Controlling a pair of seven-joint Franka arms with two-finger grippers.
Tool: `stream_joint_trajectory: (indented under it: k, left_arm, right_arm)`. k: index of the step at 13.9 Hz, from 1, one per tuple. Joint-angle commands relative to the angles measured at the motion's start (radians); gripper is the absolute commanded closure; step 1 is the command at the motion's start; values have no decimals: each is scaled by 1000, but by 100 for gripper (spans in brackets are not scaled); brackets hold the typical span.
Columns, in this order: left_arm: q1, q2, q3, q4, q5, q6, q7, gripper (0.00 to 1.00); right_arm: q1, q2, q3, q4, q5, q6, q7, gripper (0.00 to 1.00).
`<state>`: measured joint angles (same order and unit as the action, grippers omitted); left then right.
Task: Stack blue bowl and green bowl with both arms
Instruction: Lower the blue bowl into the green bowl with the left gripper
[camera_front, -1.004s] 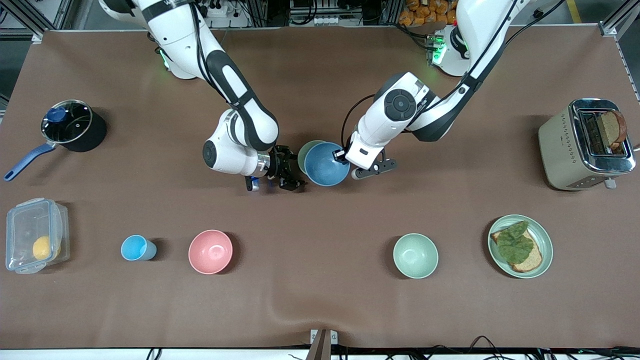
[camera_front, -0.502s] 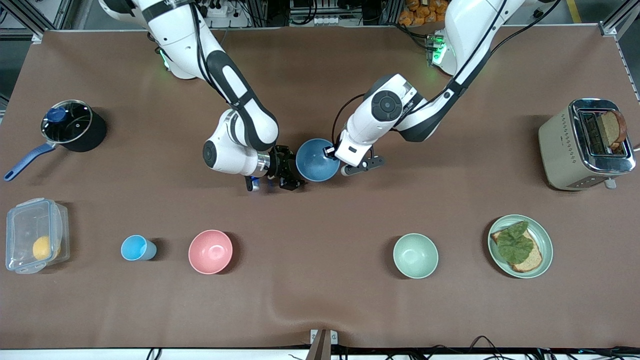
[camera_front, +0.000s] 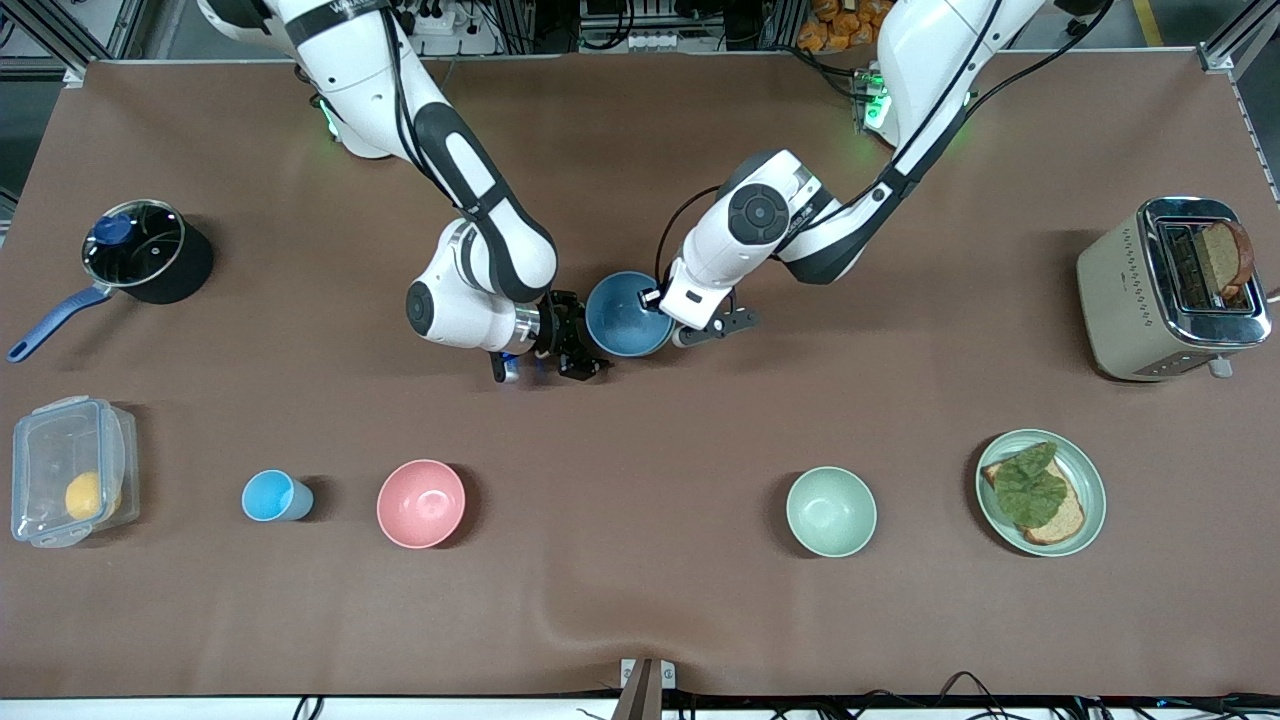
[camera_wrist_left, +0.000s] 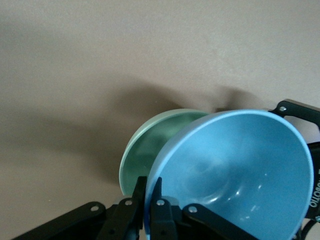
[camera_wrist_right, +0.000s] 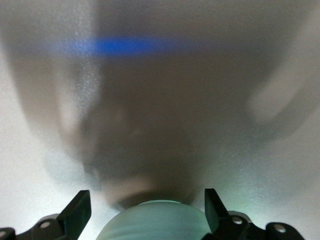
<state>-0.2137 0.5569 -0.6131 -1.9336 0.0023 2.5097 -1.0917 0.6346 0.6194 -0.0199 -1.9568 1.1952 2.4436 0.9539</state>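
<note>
The blue bowl (camera_front: 626, 318) is over the middle of the table, and my left gripper (camera_front: 656, 298) is shut on its rim. In the left wrist view the fingers (camera_wrist_left: 141, 192) pinch the rim of the blue bowl (camera_wrist_left: 235, 165), which overlaps the green bowl (camera_wrist_left: 150, 145) under it. I cannot tell if they touch. In the front view the blue bowl hides this green bowl. My right gripper (camera_front: 578, 350) is open beside the bowls. In the right wrist view, the right gripper (camera_wrist_right: 146, 196) has its fingers apart on either side of the green bowl (camera_wrist_right: 155, 222).
A second green bowl (camera_front: 831, 511), a pink bowl (camera_front: 421, 503), a light-blue cup (camera_front: 272, 496) and a green plate (camera_front: 1092, 478) with toast stand nearer the camera. A toaster (camera_front: 1125, 290) is at the left arm's end. A pot (camera_front: 186, 268) and a plastic box (camera_front: 70, 470) are at the right arm's end.
My left gripper has carried the blue bowl toward the right arm's end, over the green bowl, whose rim no longer shows in the front view. The right gripper has stayed put.
</note>
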Motion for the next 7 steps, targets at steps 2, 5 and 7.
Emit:
stream_joint_trajectory:
  k: [2,5,7]
  left_arm:
    - [-13,21,6,16,-2,8,-28,100]
    - [-19,40,6,16,-1,8,-28,100]
    - [-21,46,6,16,5,8,-28,100]
  right_arm:
    - [4,3,1,-2,32,3,-26,0]
    - [4,3,1,-1,32,5,-26,0]
    - [5,3,1,-1,32,6,-27,0]
